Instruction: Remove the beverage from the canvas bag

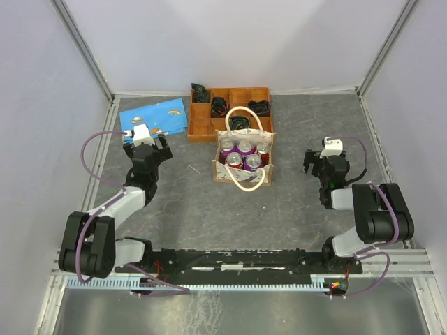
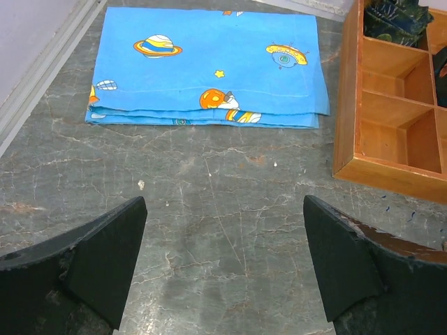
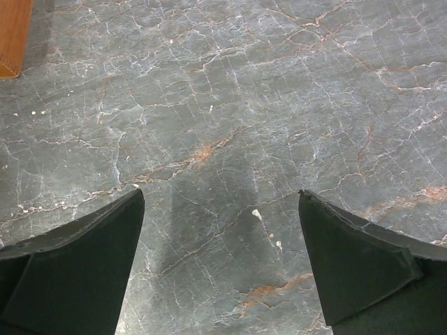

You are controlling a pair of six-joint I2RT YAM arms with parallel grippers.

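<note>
Not yet begun; left hand [image 1: 149, 142] and right hand [image 1: 318, 160] spread open, empty, canvas bag [image 1: 218, 168] between them; next, lowering one onto a beverage [image 1: 233, 160] past the handles [image 1: 246, 183].

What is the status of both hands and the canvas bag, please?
Left hand open, empty, near blue cloth. Right hand open, empty, over table. Canvas bag upright, five cans inside. Rear handle upright at mouth, wooden tray close behind.

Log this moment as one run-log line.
left gripper open, empty | right gripper open, empty | canvas bag upright, five beverage cans inside | none taken out yet
</note>
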